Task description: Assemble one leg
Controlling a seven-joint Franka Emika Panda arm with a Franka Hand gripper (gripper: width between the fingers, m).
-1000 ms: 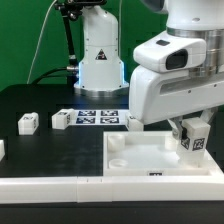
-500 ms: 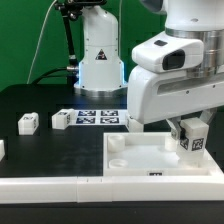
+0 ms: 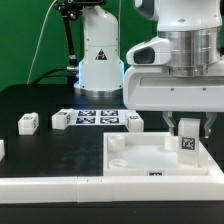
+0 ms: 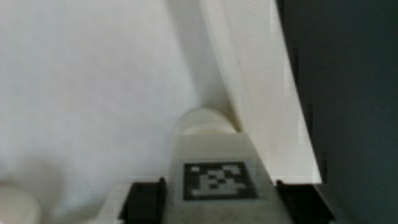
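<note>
My gripper (image 3: 188,143) hangs over the right side of the large white square panel (image 3: 150,155) and is shut on a leg (image 3: 188,144), a small white block with a black-and-white marker. The held leg stands upright, its lower end on or just above the panel near its right edge. In the wrist view the leg (image 4: 217,160) sits between my two dark fingers (image 4: 150,200), its tip pointing at the white panel (image 4: 89,90) beside the raised rim. Three more legs (image 3: 28,122) (image 3: 61,119) (image 3: 134,120) lie on the black table behind.
The marker board (image 3: 96,117) lies flat at the table's middle back. A white robot base (image 3: 98,55) stands behind it. A long white rail (image 3: 40,188) runs along the front edge. A small white part (image 3: 1,149) sits at the exterior view's far left.
The wrist has turned about its vertical axis, so the gripper body now faces the camera squarely. The held leg has stayed at almost the same place over the panel's right side.
</note>
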